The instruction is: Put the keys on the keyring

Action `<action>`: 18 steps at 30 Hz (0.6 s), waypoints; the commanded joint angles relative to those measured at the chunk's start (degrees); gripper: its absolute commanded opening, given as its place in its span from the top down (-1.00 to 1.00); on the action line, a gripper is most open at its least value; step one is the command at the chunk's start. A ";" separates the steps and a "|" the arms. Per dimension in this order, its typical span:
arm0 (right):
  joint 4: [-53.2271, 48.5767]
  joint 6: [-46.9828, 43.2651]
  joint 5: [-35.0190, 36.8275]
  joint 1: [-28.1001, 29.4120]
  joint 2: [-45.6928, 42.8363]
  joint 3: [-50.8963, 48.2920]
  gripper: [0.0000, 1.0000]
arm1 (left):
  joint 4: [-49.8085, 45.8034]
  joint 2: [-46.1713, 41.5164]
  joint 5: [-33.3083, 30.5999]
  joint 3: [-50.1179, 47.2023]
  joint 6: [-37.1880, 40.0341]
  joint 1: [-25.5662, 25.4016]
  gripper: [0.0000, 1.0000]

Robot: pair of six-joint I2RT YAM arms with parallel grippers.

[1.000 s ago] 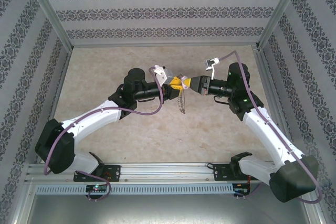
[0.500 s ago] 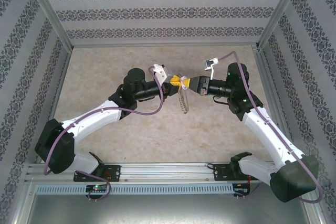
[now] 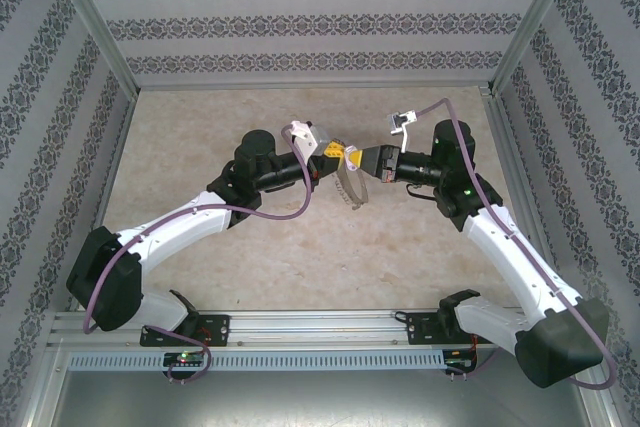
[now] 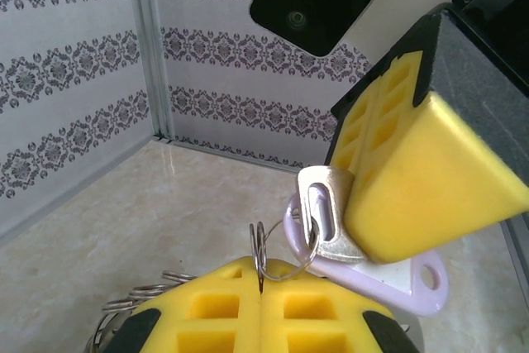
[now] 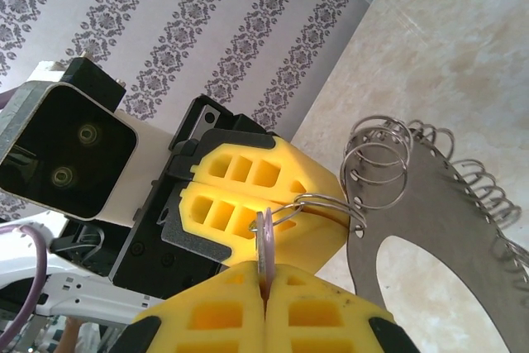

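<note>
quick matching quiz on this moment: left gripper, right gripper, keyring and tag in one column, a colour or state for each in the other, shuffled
Things:
1. left gripper
2. right gripper
3. keyring
4. tag

Colour or state:
A. pale lilac
B. shut on the key
C. grey hoop fringed with wire rings
D. shut on a small wire ring

Pairs: 1-D, 2-B, 3-C, 4-A
</note>
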 commanded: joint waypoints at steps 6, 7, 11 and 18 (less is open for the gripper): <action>1.52 -1.85 0.28 -4.39 -1.61 1.89 1.00 | -3.77 -3.79 4.40 1.39 2.84 -0.54 1.00; 1.55 -1.85 0.11 -4.78 -1.44 1.81 1.00 | -4.13 -4.28 4.69 1.31 2.88 -0.56 1.00; 1.66 -2.00 -0.17 -5.68 -0.79 1.18 1.00 | -4.42 -5.70 5.70 1.10 2.64 -0.61 1.00; 1.68 -2.23 -0.43 -5.72 -0.62 -2.61 1.00 | -5.05 -6.97 5.94 1.36 2.88 -0.53 1.00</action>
